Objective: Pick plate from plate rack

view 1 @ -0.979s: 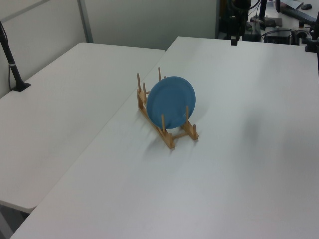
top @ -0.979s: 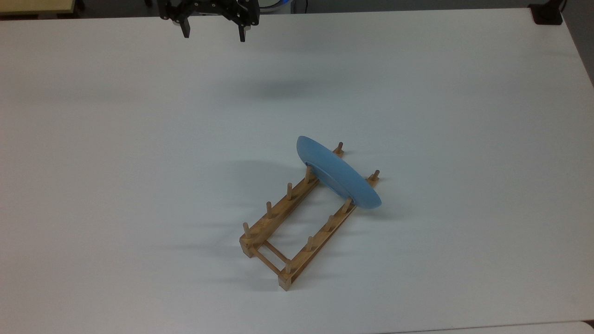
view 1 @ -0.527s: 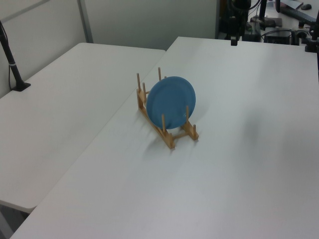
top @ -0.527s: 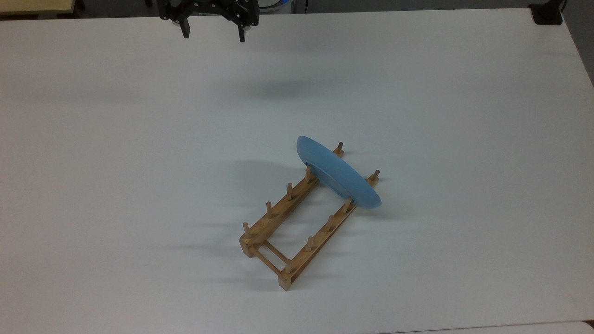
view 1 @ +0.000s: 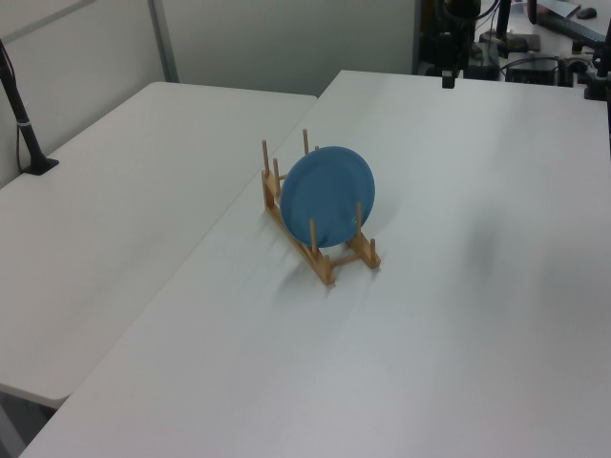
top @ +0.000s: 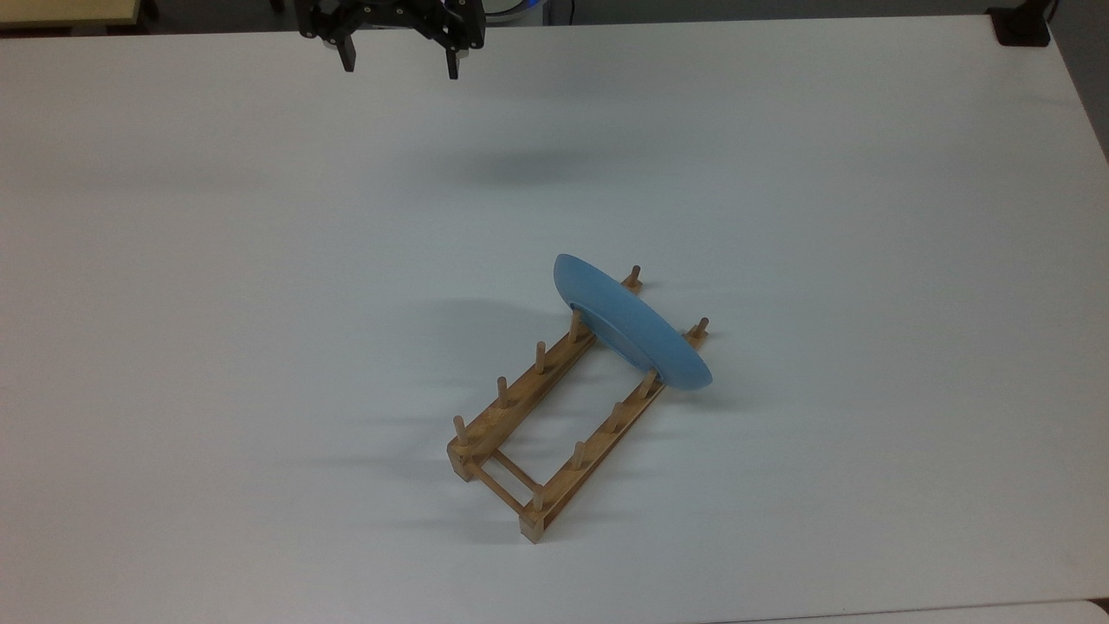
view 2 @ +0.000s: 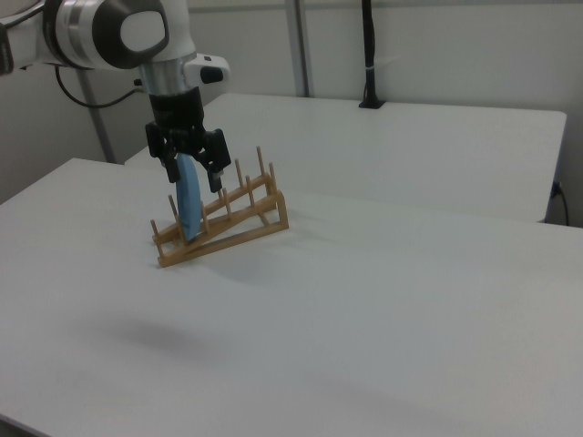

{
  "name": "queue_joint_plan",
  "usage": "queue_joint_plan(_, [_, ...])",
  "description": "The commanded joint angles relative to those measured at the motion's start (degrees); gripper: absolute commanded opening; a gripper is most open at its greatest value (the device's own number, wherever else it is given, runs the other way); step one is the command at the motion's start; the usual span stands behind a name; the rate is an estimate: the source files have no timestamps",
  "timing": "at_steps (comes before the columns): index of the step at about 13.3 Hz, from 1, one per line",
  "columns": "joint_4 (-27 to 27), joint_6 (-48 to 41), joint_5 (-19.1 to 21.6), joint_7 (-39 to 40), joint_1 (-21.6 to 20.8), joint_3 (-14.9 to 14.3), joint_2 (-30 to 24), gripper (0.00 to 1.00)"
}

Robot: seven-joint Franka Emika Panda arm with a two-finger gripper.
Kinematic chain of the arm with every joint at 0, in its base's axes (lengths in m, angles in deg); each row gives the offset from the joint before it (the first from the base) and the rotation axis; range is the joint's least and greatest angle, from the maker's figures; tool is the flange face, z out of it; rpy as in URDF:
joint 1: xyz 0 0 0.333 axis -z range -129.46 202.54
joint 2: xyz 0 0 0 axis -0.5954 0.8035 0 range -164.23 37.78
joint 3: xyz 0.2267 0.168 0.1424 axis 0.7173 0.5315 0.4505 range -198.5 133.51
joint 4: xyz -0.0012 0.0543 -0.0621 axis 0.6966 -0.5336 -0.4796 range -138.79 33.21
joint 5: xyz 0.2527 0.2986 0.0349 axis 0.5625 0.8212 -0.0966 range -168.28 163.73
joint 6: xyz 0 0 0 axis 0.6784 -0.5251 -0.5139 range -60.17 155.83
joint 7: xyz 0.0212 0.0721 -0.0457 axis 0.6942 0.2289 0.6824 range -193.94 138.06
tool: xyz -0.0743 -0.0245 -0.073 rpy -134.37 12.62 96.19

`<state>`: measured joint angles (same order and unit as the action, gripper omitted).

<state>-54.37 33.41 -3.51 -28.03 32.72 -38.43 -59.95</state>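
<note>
The light-blue plate (top: pixel 632 322) stands on edge between the pegs near one end of the wooden plate rack (top: pixel 528 394), tilted slightly. In the left view the plate (view 1: pixel 327 197) shows its round face, with the rack (view 1: pixel 325 267) under it. My gripper (top: pixel 399 66) hangs open and holds nothing, high over the far edge of the table, well apart from the rack toward the top view's upper left. In the right view the gripper (view 2: pixel 193 177) lines up in front of the plate (view 2: pixel 189 205) and rack (view 2: pixel 241 214).
The rack stands near the middle of a wide white table (top: pixel 260 303). A black clamp base (top: pixel 1022 26) sits at the top view's upper right corner. A second white table (view 1: pixel 124 191) with a black pole (view 1: pixel 24 114) adjoins on the left view's left.
</note>
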Motion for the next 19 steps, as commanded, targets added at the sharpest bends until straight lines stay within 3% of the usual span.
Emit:
queue_joint_plan(1, [-0.5,0.4,0.3,0.7,0.1,0.4,-0.5,1.0])
queue_joint_plan(7, [-0.5,0.9,0.1,1.1,0.0,0.5,-0.2,1.0])
queue_joint_plan(10, [1.5,7.0,-0.7,1.1,-1.8,0.7,0.3,1.0])
queue_joint_plan(15, [1.4,15.8,-8.2,0.5,-9.0,1.6,0.7,1.0])
queue_joint_plan(19, [1.3,23.7,-18.2,0.5,-15.1,1.6,3.1,1.0])
